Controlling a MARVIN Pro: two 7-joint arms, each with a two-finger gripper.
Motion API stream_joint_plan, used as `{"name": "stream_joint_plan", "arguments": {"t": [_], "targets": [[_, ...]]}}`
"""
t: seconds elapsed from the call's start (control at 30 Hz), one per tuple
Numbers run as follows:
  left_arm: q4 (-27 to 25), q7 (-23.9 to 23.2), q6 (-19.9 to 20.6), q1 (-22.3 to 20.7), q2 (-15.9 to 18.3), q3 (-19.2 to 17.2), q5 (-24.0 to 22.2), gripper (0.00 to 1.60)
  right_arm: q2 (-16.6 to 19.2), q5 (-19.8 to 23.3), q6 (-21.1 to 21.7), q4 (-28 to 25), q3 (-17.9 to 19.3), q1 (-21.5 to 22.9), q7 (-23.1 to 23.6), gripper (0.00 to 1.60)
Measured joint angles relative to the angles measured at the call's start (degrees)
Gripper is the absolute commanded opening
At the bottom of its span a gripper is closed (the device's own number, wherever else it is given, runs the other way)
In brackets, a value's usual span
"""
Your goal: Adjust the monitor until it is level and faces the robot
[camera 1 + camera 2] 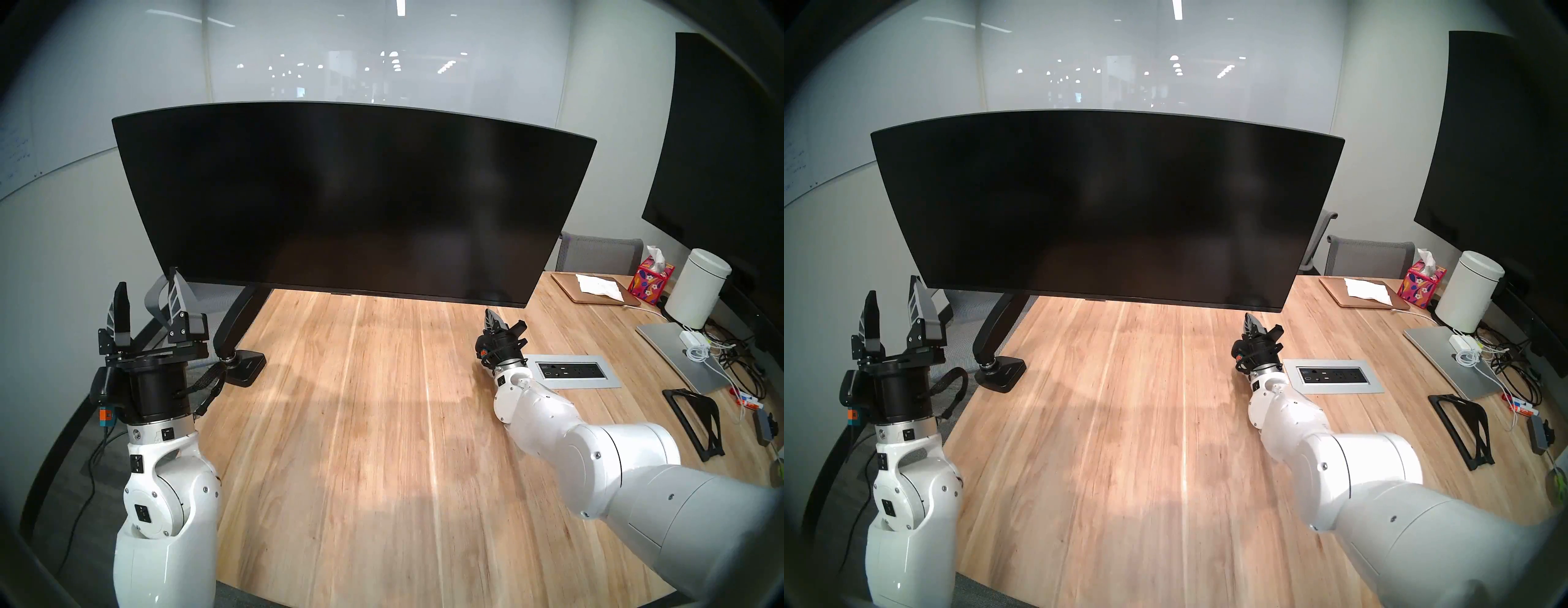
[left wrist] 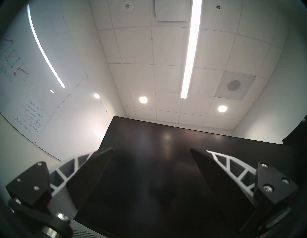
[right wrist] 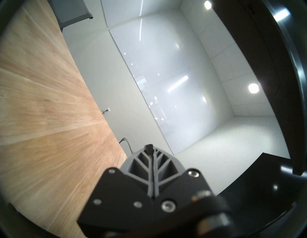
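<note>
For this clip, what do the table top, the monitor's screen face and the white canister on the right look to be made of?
Table top: wood or wood-look laminate, going by the plank seams and grain; satin sheen.
Monitor screen face: dark glass or plastic panel, semi-matte, with only faint, soft reflections.
White canister: smooth matte white, probably painted metal or plastic; the look cannot settle which.

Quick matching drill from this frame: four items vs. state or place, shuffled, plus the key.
Items:
1. left gripper
2. right gripper
3. monitor
4. tissue box

States/places:
A. fingers shut, below the screen's lower right corner
B. dark screen on an arm clamped at the table's left edge
C. fingers open, pointing up near the screen's lower left corner
D. far right of the table, beside the white canister

Pairs: 1-C, 2-A, 3-B, 4-D
</note>
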Motion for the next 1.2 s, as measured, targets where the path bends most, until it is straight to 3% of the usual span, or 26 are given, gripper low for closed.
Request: {"name": "stream_joint_plan", "arguments": {"t": [0.23,0.6,1.2], "targets": [[-0.01,-0.23,0.04,-0.06,-0.22,-0.11,-0.02,1.6,0.48,-0.89,-1.81,-2.73,-0.34,-1.48,-2.59,0.0],[-0.01,-0.53,0.12,-0.12,-0.49,-0.22,-0.05,1.6,0.86,-0.74,-2.51,-6.55,0.19,-3.58,-2.25,0.0],[-0.02,-1.06,0.3,-0.22,-0.97,-0.42,-0.1,1.6,1.07,0.04,-2.45,-18.19,2.33,-10.34,5.14,0.0]]}}
